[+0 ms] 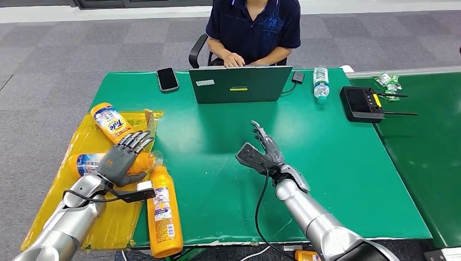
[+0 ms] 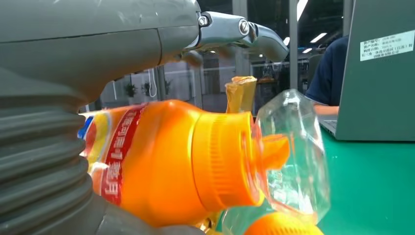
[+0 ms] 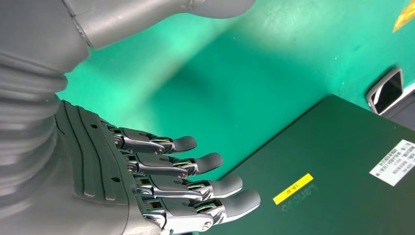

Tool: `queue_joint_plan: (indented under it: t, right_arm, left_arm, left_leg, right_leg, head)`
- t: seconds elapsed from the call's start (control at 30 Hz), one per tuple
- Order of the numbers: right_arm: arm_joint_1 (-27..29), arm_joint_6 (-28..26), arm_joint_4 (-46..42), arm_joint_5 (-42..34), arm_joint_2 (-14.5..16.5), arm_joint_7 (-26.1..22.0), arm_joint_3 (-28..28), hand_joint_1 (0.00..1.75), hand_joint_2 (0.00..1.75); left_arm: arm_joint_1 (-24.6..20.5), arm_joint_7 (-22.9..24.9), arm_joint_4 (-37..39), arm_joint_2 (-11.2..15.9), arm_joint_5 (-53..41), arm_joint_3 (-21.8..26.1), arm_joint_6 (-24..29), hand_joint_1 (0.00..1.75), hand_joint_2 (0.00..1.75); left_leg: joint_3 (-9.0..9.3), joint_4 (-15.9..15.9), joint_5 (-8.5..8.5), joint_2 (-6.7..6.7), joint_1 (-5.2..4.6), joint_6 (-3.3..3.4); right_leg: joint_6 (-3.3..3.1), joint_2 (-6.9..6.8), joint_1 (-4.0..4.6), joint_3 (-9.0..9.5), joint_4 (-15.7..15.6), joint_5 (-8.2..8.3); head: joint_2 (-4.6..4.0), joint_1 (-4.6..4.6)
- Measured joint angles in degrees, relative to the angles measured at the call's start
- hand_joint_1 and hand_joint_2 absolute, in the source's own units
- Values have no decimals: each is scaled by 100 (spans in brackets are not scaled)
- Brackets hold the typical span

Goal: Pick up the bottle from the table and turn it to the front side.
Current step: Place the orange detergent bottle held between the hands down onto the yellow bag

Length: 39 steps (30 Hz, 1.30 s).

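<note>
Lying sideways on the yellow sheet (image 1: 81, 136) at the desk's (image 1: 326, 163) left end, the middle bottle (image 1: 142, 161); left hand (image 1: 120, 161) resting over it, fingers (image 1: 136, 140) spread, seemingly settling a grasp; right hand (image 1: 265, 154) hovering wide, holding nothing. Needing next: firm closure around the body.

We see a green table (image 1: 217, 179) with a second green table (image 1: 429, 163) butted against its right side. On the first one: a yellow sheet (image 1: 81, 141) over the left edge, a phone (image 1: 167, 79) at the back, an open laptop (image 1: 240, 85) mid-back, a small black adapter (image 1: 297, 77) just right of it, a water bottle (image 1: 321, 82) lying beside that. A black controller (image 1: 361, 103) sits across the seam. Three orange bottles lie at the left: one (image 1: 111, 123) and another (image 1: 87, 163) on the sheet, a third (image 1: 163, 212) at its edge, overhanging the table front. We see wrappers (image 1: 388, 81) on the second table.
</note>
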Motion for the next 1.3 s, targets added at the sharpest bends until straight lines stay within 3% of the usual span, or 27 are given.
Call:
queue_joint_plan:
  t: [0.6,1.0,1.3]
  right_arm:
    - [-64,-226,53,-12,14,-71,-10,0,175]
    - [907,-207,-1588,-17,-259,426,-461,0,175]
    - [1511,-152,-2592,-22,-431,483,-770,0,175]
  left_arm:
    - [-134,-34,-97,18,265,-45,192,0,175]
    - [129,-547,-1873,114,2214,470,-928,0,175]
    - [314,-621,-2557,114,2516,789,-1178,0,175]
  left_leg:
    - [0,0,1,-2,0,-1]
    - [-4,0,3,-12,0,-4]
    - [-10,0,3,-10,0,-4]
  right_leg:
    - [0,-2,1,-1,0,0]
    - [-2,-12,0,1,-1,1]
    - [-2,-8,1,-6,-2,1]
  head:
    - [0,0]
    - [0,0]
    - [0,0]
